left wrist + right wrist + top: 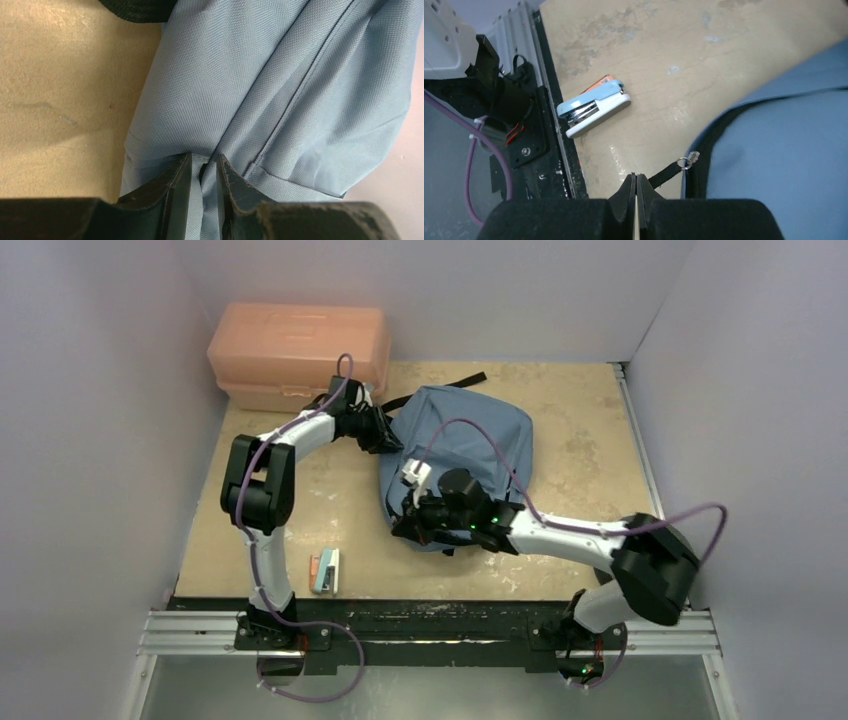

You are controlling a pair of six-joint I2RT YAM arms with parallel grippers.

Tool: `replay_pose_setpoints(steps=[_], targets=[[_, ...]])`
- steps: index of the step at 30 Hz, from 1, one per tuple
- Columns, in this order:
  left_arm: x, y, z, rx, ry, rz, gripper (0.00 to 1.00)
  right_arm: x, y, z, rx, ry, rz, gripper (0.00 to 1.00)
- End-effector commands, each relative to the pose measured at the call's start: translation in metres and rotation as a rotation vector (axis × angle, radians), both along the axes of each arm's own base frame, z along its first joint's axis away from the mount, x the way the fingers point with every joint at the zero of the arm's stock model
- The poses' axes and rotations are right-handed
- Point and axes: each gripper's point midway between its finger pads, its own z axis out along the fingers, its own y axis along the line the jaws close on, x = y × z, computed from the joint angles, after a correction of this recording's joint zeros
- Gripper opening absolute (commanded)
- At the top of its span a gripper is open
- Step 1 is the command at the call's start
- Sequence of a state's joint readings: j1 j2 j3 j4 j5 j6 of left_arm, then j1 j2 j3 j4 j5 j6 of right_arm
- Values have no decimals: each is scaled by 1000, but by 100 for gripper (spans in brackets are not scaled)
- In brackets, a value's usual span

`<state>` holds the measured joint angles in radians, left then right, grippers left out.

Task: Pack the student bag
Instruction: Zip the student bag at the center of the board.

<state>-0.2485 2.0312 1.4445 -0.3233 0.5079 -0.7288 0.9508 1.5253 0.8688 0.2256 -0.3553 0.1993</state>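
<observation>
The blue backpack [465,455] lies centre-frame on the surface [600,440]; the left hand [204,162] pinches a fold of it, the right hand [636,179] is clenched on the zipper pull [666,172]. If that fold slips, the bag may drag instead of unzipping

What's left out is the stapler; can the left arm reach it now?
Likely not yet: the left tool is pinching the bag. Once released, the stapler lies unobstructed near that arm's base.
</observation>
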Motion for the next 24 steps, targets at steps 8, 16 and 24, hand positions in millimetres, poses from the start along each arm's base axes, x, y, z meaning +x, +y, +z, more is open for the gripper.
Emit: replay_pose_setpoints(steps=[8,16,24], targets=[[-19,22,68,32,-159,75,62,-13,-66,33,115,44,-268,0],[-123,27,66,-103,22,175,67,-20,-53,46,191,65,-209,0],[-166,-36,36,-250,165,115,70,-35,-50,44,203,71,-122,0]])
